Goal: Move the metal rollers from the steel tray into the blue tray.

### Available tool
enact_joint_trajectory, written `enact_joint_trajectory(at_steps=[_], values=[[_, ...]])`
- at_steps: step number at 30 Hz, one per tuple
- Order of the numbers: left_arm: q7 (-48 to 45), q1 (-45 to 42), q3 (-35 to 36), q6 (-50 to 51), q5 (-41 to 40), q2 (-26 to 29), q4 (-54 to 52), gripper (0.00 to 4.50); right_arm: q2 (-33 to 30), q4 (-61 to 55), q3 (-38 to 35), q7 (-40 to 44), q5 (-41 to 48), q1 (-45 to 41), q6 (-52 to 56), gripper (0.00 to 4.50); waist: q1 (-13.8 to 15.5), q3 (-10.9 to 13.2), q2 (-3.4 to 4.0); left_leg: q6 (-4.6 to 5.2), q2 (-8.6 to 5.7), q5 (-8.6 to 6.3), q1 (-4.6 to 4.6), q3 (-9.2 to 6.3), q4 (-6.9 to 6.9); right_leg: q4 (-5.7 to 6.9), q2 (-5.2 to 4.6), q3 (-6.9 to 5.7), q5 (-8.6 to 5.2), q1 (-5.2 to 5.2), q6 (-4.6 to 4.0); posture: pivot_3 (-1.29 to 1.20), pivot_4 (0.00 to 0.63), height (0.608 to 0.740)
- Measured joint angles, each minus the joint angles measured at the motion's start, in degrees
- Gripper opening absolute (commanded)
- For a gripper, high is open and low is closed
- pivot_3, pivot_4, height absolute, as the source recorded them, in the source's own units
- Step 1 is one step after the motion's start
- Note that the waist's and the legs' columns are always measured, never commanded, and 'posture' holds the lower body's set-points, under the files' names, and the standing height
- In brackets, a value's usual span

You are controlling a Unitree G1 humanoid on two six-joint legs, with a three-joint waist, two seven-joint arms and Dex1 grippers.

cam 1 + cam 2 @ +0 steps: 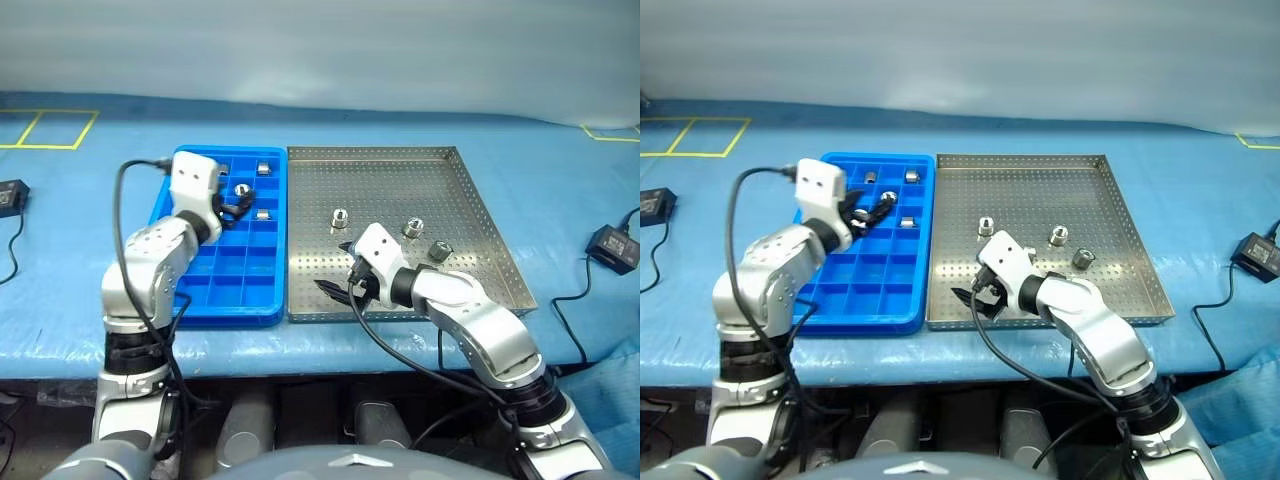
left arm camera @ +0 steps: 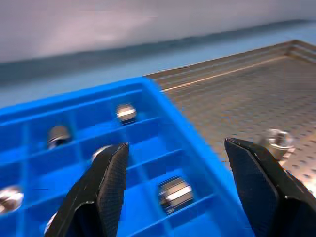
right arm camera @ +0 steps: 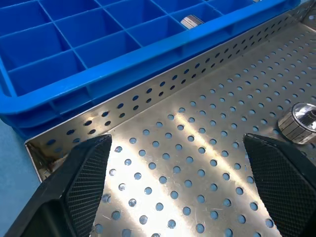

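Observation:
Four metal rollers lie in the steel tray (image 1: 470,200): one (image 1: 339,217) toward its left, one (image 1: 413,228) in the middle, one (image 1: 439,250) beside it and one partly hidden behind my right gripper. The blue tray (image 1: 200,300) touches the steel tray's left rim and holds several rollers in its far compartments, such as one (image 1: 262,214) and another (image 2: 175,193). My left gripper (image 1: 235,205) hovers over those compartments, open, with nothing between its fingers (image 2: 106,187). Open and empty too, my right gripper (image 3: 178,139) hangs low over the steel tray's near left corner, a roller (image 3: 298,121) off to one side.
Both trays sit on a blue-covered table. A black power adapter (image 1: 10,195) with its cable lies at the far left and another (image 1: 612,245) at the far right. Yellow tape marks (image 1: 50,130) lie at the back left.

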Motion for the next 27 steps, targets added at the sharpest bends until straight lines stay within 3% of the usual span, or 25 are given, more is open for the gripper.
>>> enact_joint_trajectory(at_steps=[8,16,27], values=[[-6.2,-13.0,-12.5,-9.1,5.7,-1.3,23.9,3.37,0.5,-0.7,0.3,-2.1,-0.9,1.6,0.2,4.50,-1.3,0.0,0.00,0.07,0.00,-0.02,-0.12,0.01,-0.02,-0.06,0.03,0.01,0.00,-0.09,0.01,-0.09,0.150,0.740],[-7.1,-21.0,-13.8,-16.5,9.2,-7.2,46.4,3.37,1.2,-4.3,0.2,-4.4,-0.8,4.8,1.5,4.50,-3.1,0.0,0.00,0.13,-0.03,-0.06,-0.22,-0.01,0.04,-0.12,0.02,0.02,0.04,-0.11,0.09,-0.16,0.150,0.740],[-7.0,-25.1,-12.6,-21.9,11.2,-10.5,60.7,3.37,1.2,-6.4,-0.3,-6.1,-0.8,6.8,2.4,4.50,-5.2,0.0,0.00,0.13,0.02,-0.06,-0.21,0.01,0.04,-0.10,0.01,0.03,0.06,-0.13,0.12,-0.18,0.150,0.740]])
